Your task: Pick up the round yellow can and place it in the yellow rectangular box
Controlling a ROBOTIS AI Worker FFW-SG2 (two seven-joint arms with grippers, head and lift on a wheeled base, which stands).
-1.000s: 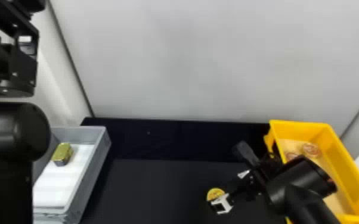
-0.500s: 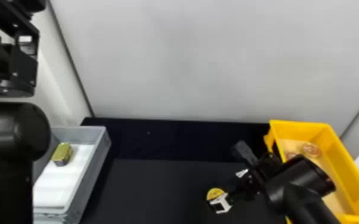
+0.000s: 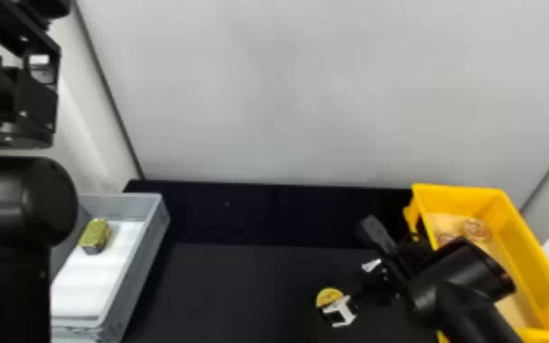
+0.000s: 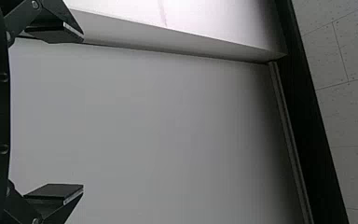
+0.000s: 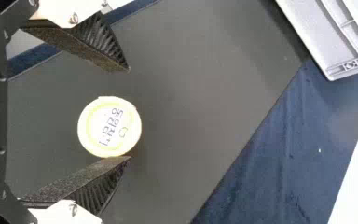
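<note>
The right tool [image 3: 336, 293] is reaching over the dark tabletop [image 3: 241, 292], right of the middle and toward the near side, with its two black ribbed fingers [image 5: 98, 44] standing open. Between them the round yellow can [image 3: 328, 297] is sitting on the tabletop, its pale, printed round top facing up. One finger is lying close along the can's edge — probably touching it, though the contact is hard to make out — while the other is leaving a gap.

The yellow rectangular box [image 3: 522, 232], made of plastic by its look, is standing at the right, and the right arm is covering part of it. Toward its far end it is holding two round reddish items [image 3: 475, 229]. The can is lying outside the box, to its left.

At the left, a grey plastic bin [image 3: 143, 255] is holding a white sheet [image 3: 91, 283] and a small block-shaped tin with a gold top [image 3: 95, 233]. The left tool [image 3: 16, 86] is hanging raised at the left edge — its fingers are standing wide apart, with only air between them.
</note>
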